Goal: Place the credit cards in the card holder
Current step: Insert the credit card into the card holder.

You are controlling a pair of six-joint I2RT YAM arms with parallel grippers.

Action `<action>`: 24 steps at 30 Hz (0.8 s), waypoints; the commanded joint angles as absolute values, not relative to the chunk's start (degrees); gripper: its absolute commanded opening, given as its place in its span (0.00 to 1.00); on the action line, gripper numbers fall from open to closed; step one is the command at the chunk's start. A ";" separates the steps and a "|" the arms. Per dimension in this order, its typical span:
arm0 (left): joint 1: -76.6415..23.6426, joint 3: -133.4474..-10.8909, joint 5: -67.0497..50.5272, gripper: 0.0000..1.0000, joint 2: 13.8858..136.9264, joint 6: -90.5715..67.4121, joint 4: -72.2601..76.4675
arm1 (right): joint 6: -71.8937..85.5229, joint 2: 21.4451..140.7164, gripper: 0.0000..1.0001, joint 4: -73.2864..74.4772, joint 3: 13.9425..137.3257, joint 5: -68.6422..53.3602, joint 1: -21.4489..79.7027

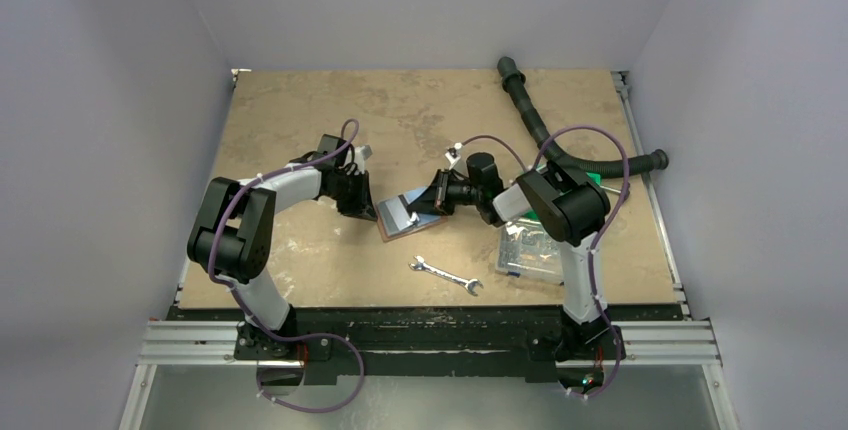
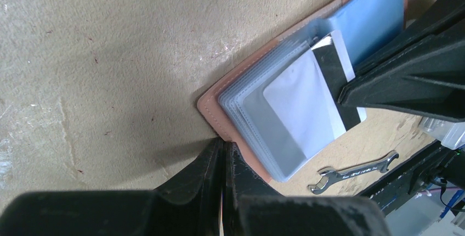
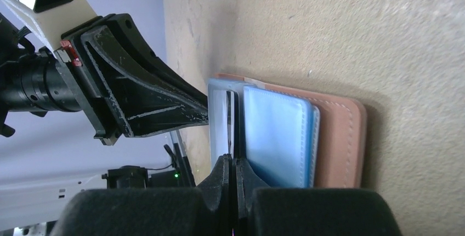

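mid-table: left gripper (image 2: 224, 147) clamped on card holder (image 2: 211, 107) rim; right gripper (image 3: 233, 163) clamping credit card (image 2: 301, 104), partway into sleeve (whether another remains: unclear).

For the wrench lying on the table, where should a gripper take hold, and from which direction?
Probably the open-ended wrench grips best at mid-shank, from straight above, closing across its narrow width: it lies flat, and the shank is slimmer than either head.

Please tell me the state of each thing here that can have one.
card holder: open, flat on the table, edge pinched.
left fingers: shut on the card holder's edge.
right fingers: shut on the credit card.
credit card: held, lying partly over the clear sleeves.
wrench: lying flat, untouched.
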State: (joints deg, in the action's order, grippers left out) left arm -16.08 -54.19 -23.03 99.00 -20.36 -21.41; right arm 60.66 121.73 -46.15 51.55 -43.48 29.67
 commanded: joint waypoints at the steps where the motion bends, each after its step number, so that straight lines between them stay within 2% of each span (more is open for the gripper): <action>1: -16.35 -54.11 -22.65 0.00 100.72 -19.16 -21.71 | 60.83 118.77 0.00 -47.14 50.08 -41.25 32.32; 20: -16.35 -53.97 -23.20 0.00 100.50 -19.16 -21.58 | 65.67 115.20 0.01 -53.16 43.84 -29.97 35.44; 23: -16.35 -53.97 -22.97 0.00 100.38 -19.09 -21.68 | 66.11 115.71 0.04 -53.98 44.16 -32.28 35.24; 24: -16.35 -53.97 -22.89 0.00 100.33 -19.14 -21.77 | 65.44 115.49 0.08 -53.38 44.21 -32.34 34.94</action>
